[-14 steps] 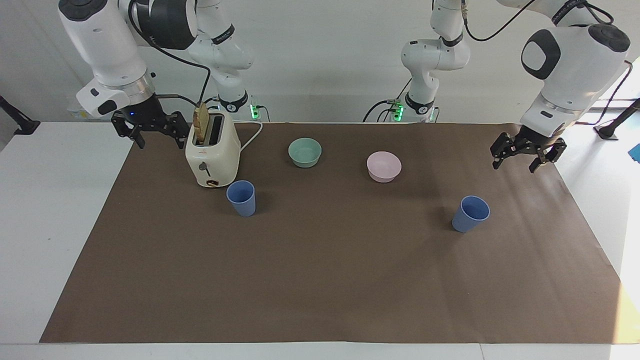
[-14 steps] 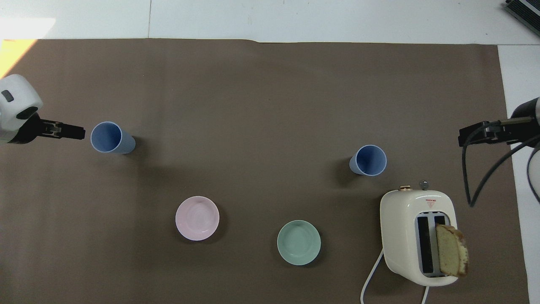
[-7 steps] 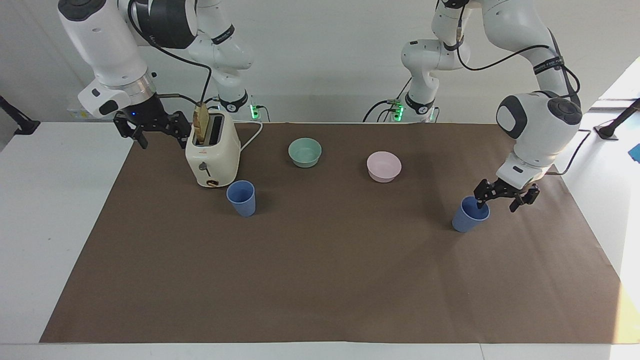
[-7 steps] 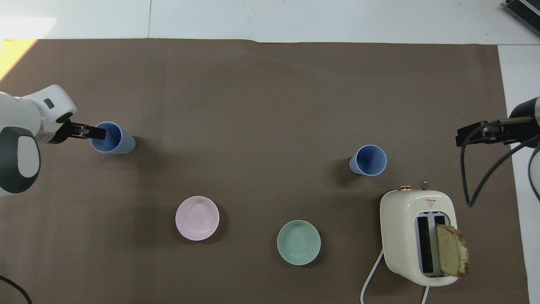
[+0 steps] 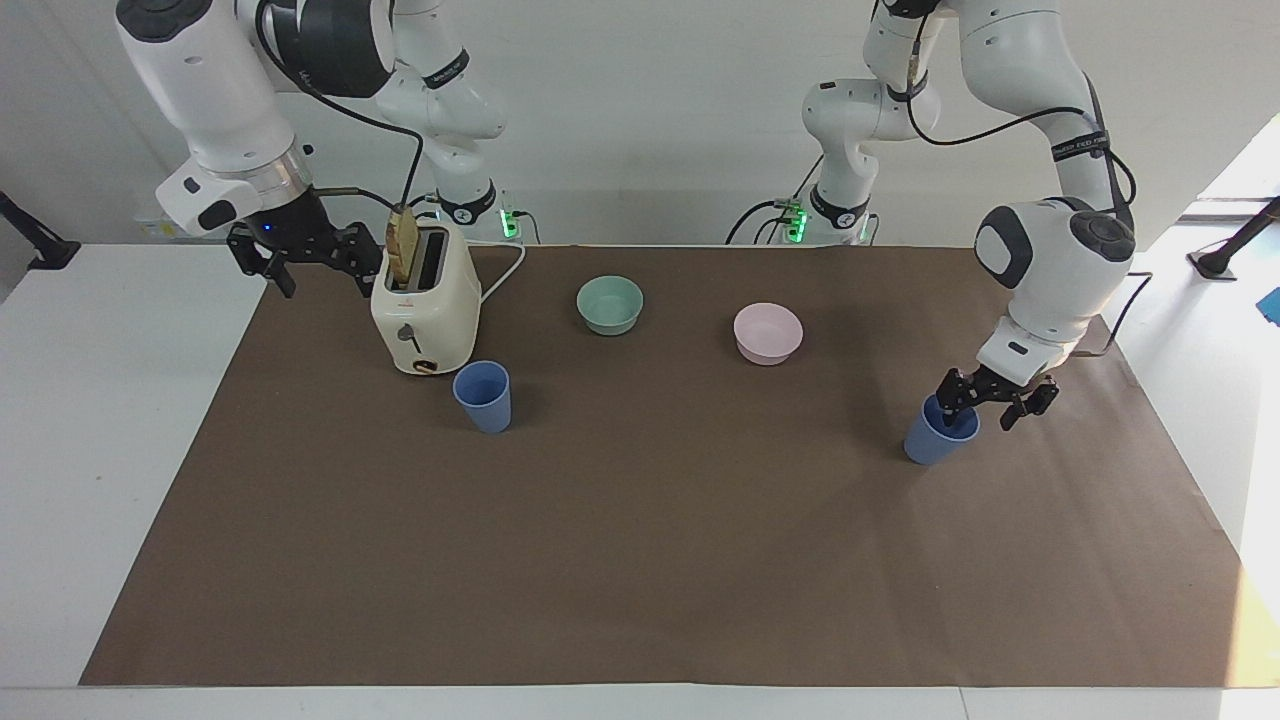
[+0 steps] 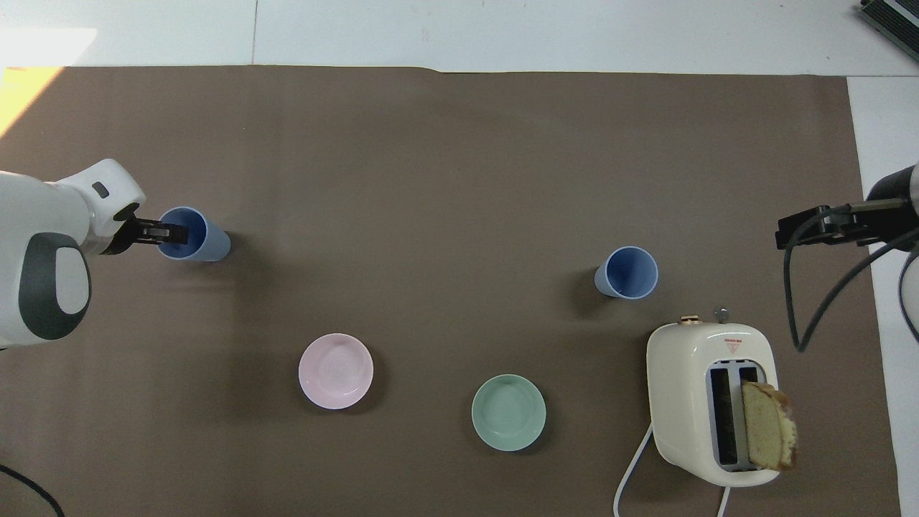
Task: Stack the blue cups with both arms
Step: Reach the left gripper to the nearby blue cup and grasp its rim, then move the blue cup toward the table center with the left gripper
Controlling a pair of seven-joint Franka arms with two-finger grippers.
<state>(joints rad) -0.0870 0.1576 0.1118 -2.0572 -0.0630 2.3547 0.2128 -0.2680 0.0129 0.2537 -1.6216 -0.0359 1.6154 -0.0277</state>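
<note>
Left gripper [image 5: 985, 405]: positioned at the rim of the small matte periwinkle-blue plastic tumbler [image 5: 935, 436] standing at the right of the facing view, mid-height. One finger [image 5: 952, 402] reaches inside the rim; the other is outside, toward the table edge. The fingers straddle the wall; they do not pinch it yet.

Second periwinkle-blue tumbler [image 5: 483, 396]: upright, left of centre in the facing view, just below the cream two-slot toaster [image 5: 425, 312], which carries a slice of bread [image 5: 402, 248] in one slot.

Right gripper [image 5: 312, 262]: hangs at upper left of the facing view, over the edge of the brown table mat [image 5: 640, 560] beside the toaster, fingers spread, holding nothing. This arm waits.

Teal-green bowl [image 5: 610, 304] and pale pink bowl [image 5: 767, 333]: upper centre, well apart from both tumblers.
</note>
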